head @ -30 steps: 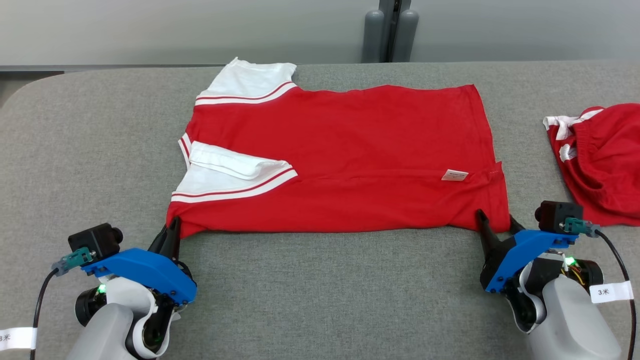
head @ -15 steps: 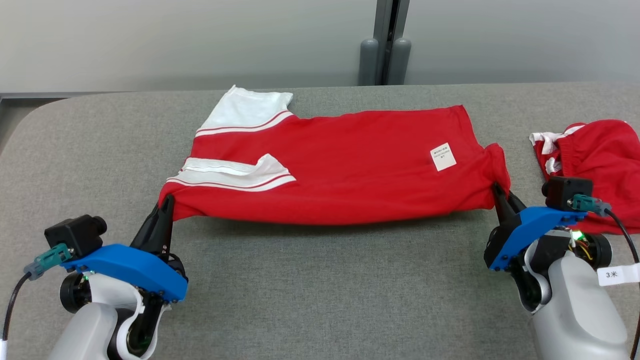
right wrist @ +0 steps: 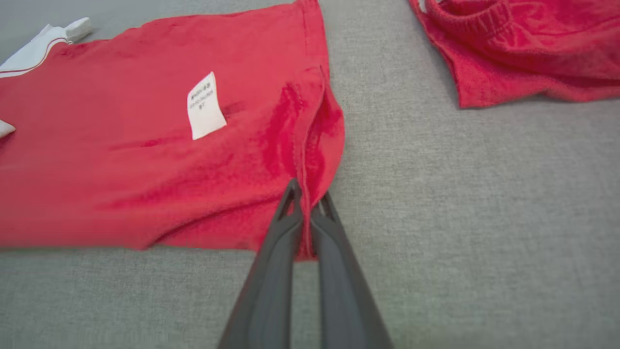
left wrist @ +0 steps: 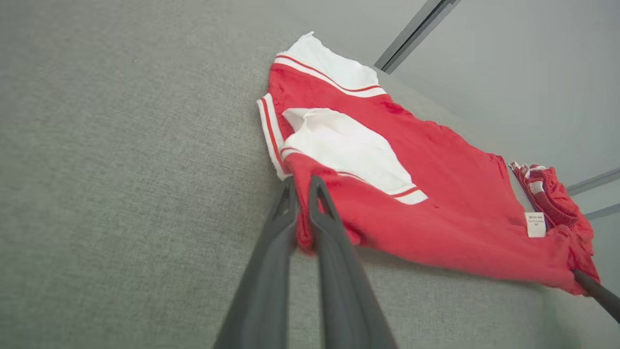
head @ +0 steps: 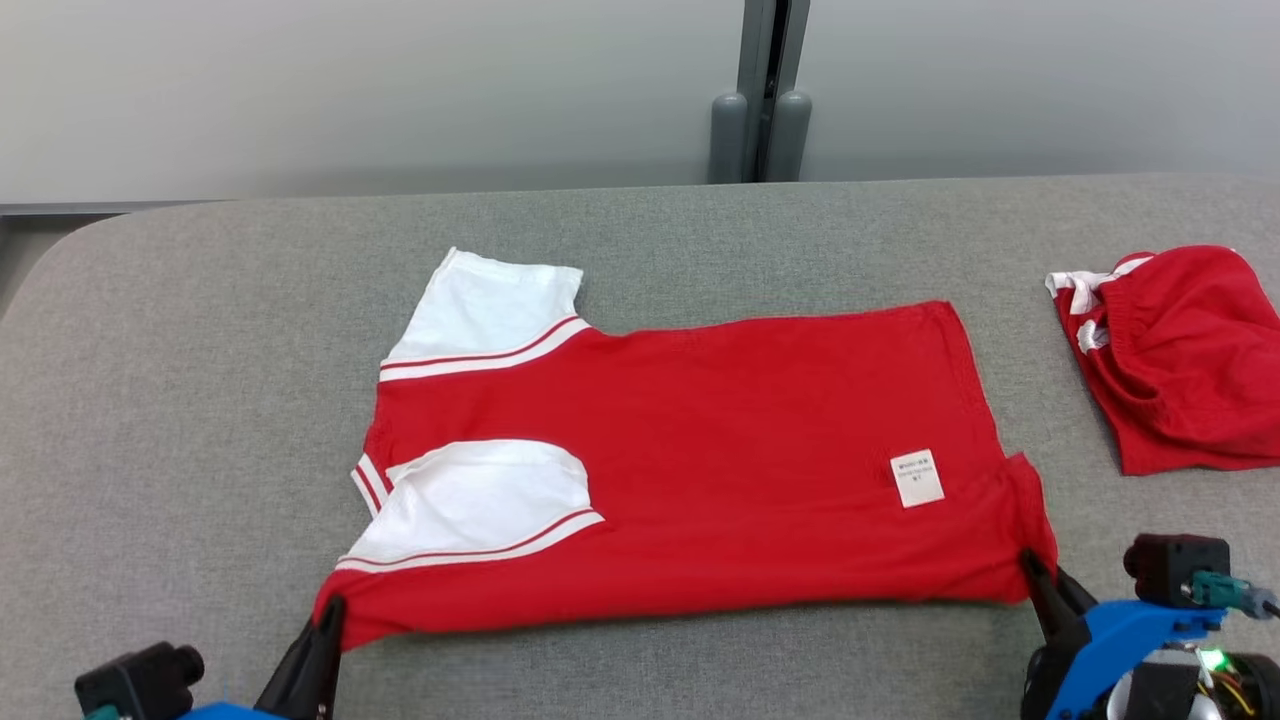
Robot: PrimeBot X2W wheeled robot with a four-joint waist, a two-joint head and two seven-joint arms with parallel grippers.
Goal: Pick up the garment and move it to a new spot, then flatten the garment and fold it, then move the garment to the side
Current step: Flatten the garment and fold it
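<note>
The garment point(head: 700, 440) is a red T-shirt with white, red-striped sleeves and a small white label point(head: 916, 478), spread sideways on the grey table. Its near edge is pinched at both corners and slightly raised. My left gripper point(head: 334, 605) is shut on the near left corner, by the lower sleeve; the left wrist view shows red cloth squeezed between the fingers point(left wrist: 302, 186). My right gripper point(head: 1030, 562) is shut on the near right corner at the hem, and in the right wrist view a fold of the garment point(right wrist: 145, 145) runs between its fingertips point(right wrist: 306, 191).
A second red piece of clothing point(head: 1170, 355) with white trim lies crumpled at the right side of the table point(head: 200, 330). Beyond the table's far edge stands a pale wall with a dark vertical post point(head: 762, 90). Bare grey surface lies left of the shirt.
My right gripper closed on the near right corner. Both grippers lifted the shirt's near edge and drew the shirt toward me; it lies nearer now. The camera view shifted too.
</note>
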